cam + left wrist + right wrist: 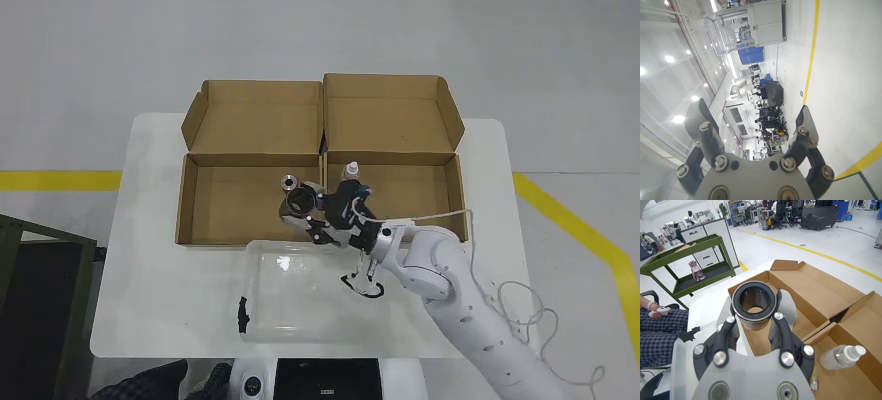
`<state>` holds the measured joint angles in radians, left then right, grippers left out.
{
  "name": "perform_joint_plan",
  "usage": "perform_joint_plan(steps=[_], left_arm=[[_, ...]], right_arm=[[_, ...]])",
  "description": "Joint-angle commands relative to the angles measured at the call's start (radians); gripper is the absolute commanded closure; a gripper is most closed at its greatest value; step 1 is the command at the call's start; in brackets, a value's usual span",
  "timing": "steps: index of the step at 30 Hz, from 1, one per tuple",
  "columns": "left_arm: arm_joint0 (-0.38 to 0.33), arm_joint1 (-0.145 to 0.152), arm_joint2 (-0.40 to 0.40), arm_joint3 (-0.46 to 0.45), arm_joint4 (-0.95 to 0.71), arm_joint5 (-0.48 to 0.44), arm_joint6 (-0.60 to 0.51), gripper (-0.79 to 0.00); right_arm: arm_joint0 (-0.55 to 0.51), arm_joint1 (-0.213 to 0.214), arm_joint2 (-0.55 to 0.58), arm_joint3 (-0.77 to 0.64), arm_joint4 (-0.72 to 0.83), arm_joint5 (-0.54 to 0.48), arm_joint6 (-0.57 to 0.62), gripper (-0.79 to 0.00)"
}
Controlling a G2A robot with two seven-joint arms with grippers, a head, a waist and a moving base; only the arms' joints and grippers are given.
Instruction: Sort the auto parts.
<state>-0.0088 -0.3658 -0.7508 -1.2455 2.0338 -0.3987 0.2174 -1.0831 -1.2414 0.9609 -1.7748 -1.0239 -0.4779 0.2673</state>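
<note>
**A:** Where's the bearing?

**B:** The right hand (pixel 756 306) is clamped around the bearing (pixel 753 311). It holds the bearing above the left box (pixel 225 200), near the wall shared with the right box (pixel 425 195). It isn't set down yet.

**A:** And the other one?

**B:** The left hand (pixel 753 106) is spread wide with nothing in it, pointing out at the room.

**A:** How far along?

**B:** Partway, I'd judge. A spray bottle (pixel 840 356) lies in the right box. The clear bin (pixel 290 305) on the surface (pixel 150 260) looks empty.
</note>
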Motion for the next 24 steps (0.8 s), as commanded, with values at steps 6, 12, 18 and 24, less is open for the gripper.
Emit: perform_joint_plan(steps=[6, 12, 18, 24], left_arm=[[0.000, 0.000, 0.000, 0.000, 0.000, 0.000, 0.000, -0.785], [0.000, 0.000, 0.000, 0.000, 0.000, 0.000, 0.000, -0.785], [0.000, 0.000, 0.000, 0.000, 0.000, 0.000, 0.000, -0.785], [0.000, 0.000, 0.000, 0.000, 0.000, 0.000, 0.000, -0.785]], right_arm=[[0.087, -0.024, -0.079, 0.079, -0.098, 0.076, 0.046, 0.000], [0.139, -0.045, -0.128, 0.144, -0.128, 0.120, 0.084, 0.000], [0.187, -0.066, -0.181, 0.188, -0.185, 0.156, 0.151, 0.000], [0.227, -0.087, -0.220, 0.247, -0.191, 0.165, 0.192, 0.000]])
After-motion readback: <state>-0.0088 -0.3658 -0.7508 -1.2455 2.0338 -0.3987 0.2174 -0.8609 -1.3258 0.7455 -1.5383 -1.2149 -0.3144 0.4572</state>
